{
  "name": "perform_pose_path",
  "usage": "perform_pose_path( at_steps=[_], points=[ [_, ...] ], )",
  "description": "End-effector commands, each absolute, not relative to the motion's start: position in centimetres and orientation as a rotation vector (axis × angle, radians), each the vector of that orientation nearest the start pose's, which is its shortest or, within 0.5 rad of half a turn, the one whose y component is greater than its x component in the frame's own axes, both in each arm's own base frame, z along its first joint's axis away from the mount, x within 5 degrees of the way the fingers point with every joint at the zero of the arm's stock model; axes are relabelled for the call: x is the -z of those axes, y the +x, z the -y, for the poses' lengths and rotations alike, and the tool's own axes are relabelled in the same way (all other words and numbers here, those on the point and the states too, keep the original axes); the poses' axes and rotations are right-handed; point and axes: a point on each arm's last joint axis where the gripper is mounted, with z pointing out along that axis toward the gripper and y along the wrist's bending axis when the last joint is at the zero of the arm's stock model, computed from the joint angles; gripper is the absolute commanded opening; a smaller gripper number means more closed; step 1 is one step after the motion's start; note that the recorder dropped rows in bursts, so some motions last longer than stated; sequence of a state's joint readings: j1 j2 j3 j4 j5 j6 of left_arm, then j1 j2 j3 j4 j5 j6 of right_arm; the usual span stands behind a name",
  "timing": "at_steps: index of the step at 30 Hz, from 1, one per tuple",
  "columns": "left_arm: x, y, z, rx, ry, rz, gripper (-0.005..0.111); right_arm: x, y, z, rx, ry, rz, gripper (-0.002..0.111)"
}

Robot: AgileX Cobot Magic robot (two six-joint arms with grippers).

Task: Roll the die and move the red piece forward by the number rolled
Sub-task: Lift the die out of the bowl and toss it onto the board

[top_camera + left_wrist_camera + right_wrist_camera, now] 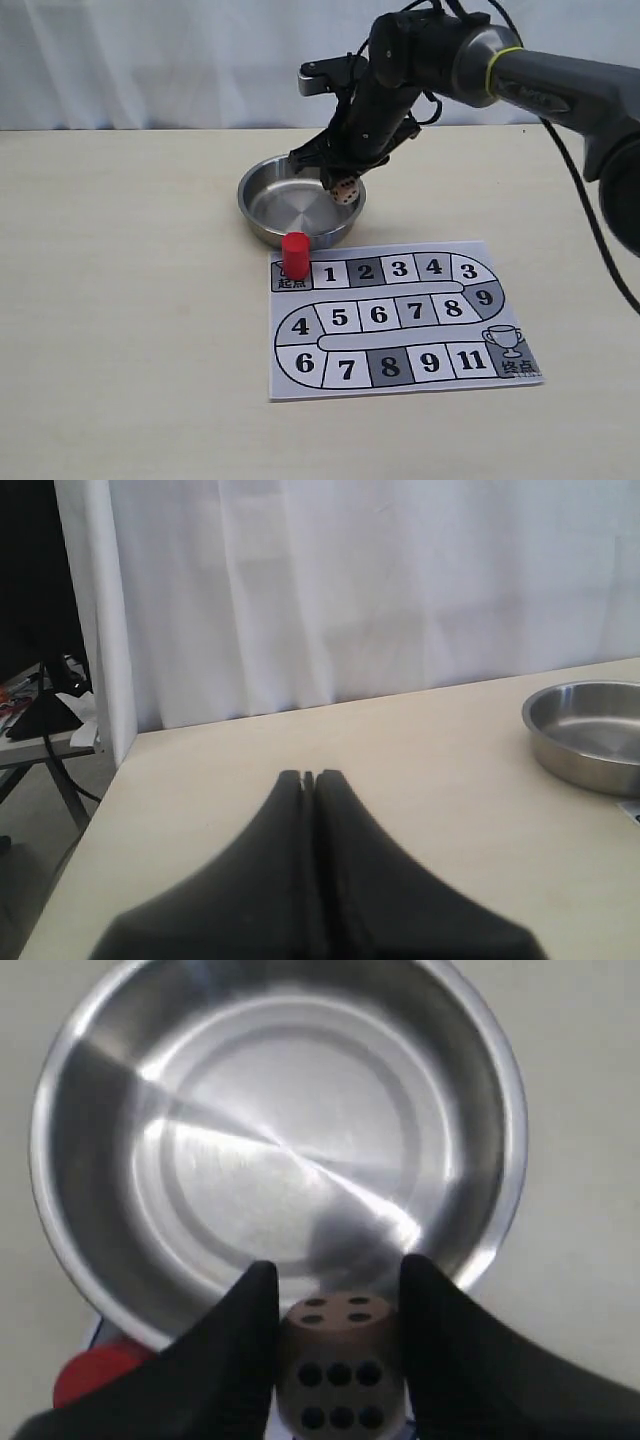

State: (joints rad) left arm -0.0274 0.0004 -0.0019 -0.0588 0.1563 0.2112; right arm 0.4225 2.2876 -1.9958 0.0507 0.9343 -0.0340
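clearly the roll was the step in hand: the right tool [338, 1272] was clamped on the die [340, 1372], holding it above the steel bowl [262, 212], near its rim. the next move called for parting the fingers so the die dropped and tumbled inside. the red piece [295, 252] stood on the board's [400, 330] start square, near the bowl. the left tool [308, 780] sat closed and empty over the table [450, 810], well apart.

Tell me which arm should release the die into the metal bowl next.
Right. The right end effector holds the die over the metal bowl, so it only needs to open. The left end effector is shut, empty, and sits away from the bowl.
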Motion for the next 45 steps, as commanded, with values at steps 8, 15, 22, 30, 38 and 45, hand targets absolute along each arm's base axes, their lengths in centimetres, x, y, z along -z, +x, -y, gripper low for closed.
perform_pose_path(
  at_steps=[8,15,22,30,38,45],
  points=[
    [-20.0,5.6,0.3,-0.083,0.158,-1.619,0.000,-20.7,39.4,-12.1,-0.096,-0.426,-2.621,0.004],
    [-20.0,5.6,0.3,-0.097,0.170,-1.620,0.000,-19.0,35.0,-3.7,0.026,-0.248,-2.620,0.004],
    [-20.0,5.6,0.2,-0.101,0.173,-1.620,0.000,-17.9,34.3,1.7,0.117,-0.111,-2.639,0.004],
    [-20.0,5.6,0.2,-0.101,0.173,-1.620,0.000,-17.4,34.2,1.1,-0.080,0.088,-2.636,0.006],
    [-20.0,5.6,0.2,-0.103,0.175,-1.619,0.000,-15.1,34.9,-3.3,-0.620,-0.235,-2.559,0.086],
    [-20.0,5.6,0.2,-0.103,0.175,-1.619,0.000,-14.7,35.7,-1.3,-0.345,-0.032,-2.573,0.063]
  ],
)
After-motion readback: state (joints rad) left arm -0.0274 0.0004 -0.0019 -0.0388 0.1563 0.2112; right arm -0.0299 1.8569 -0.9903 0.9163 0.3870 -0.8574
